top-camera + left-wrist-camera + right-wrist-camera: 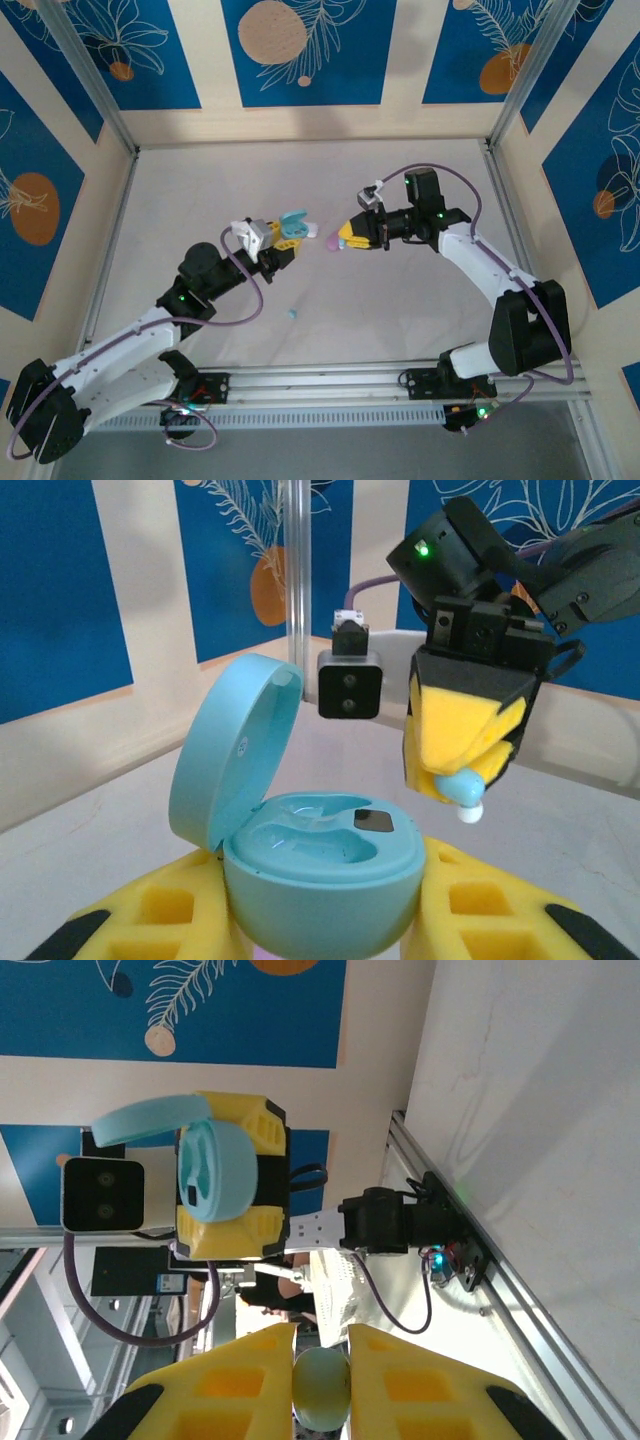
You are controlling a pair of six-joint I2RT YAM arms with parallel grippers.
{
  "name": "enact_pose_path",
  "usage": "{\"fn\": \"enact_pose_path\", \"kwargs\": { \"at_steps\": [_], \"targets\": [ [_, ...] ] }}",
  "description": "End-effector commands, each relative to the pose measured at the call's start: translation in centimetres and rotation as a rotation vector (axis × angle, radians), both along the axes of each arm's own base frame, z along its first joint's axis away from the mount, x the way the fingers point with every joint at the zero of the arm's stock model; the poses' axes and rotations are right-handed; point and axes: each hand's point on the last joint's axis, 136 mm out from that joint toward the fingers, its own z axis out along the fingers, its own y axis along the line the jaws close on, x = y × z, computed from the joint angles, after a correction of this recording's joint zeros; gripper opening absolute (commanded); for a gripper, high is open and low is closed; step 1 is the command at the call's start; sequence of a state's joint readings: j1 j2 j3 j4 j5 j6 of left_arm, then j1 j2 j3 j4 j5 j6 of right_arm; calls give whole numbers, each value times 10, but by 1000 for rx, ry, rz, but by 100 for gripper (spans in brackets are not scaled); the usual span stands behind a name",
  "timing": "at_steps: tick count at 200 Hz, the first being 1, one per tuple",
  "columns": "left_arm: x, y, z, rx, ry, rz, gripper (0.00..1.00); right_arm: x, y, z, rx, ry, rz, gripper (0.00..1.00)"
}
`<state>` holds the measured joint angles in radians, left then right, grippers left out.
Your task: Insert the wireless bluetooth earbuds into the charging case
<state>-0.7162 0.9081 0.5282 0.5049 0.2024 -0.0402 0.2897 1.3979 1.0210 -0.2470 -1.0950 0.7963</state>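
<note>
Though tiny, glossy earbud (462,790); rounded case (320,880)

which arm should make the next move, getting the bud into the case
Right: the right gripper pinches a teal earbud close to the open teal case that the left gripper holds, lid up.

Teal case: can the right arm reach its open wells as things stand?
Probably yes: the teal case has its lid up; the right gripper, holding an earbud, hangs close with nothing between.
</note>
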Motion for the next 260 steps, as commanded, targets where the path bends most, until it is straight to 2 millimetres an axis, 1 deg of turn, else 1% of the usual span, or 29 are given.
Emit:
{"fn": "enact_pose_path", "kwargs": {
  "at_steps": [1, 42, 77, 117, 151, 178, 206, 233, 260],
  "targets": [
    [-7, -6, 10, -17, -74, -47, 33, -4, 4, 33, 5, -109, -18, 18],
    [-7, -11, 8, -9, -94, -72, 33, -15, 23, 65, -4, -270, -17, 19],
    [-9, -15, 11, -19, -112, -96, 33, -24, 43, 76, -16, -352, -2, 19],
    [-11, -14, 11, -29, -139, -99, 33, -17, 55, 75, -51, -392, -61, 19],
    [-15, -16, 14, -40, -173, -120, 33, -19, 67, 80, -30, -410, -58, 19],
    [-14, -16, 15, -38, -184, -116, 33, -19, 74, 84, -25, -423, -64, 19],
    [-13, -16, 18, -45, -186, -113, 33, -19, 82, 81, -34, -424, -61, 19],
    [-14, -16, 20, -54, -189, -118, 33, -9, 84, 68, -95, -414, -100, 19],
    [-16, -16, 22, -62, -191, -124, 33, -5, 86, 69, -96, -418, -112, 19]
  ]
}}
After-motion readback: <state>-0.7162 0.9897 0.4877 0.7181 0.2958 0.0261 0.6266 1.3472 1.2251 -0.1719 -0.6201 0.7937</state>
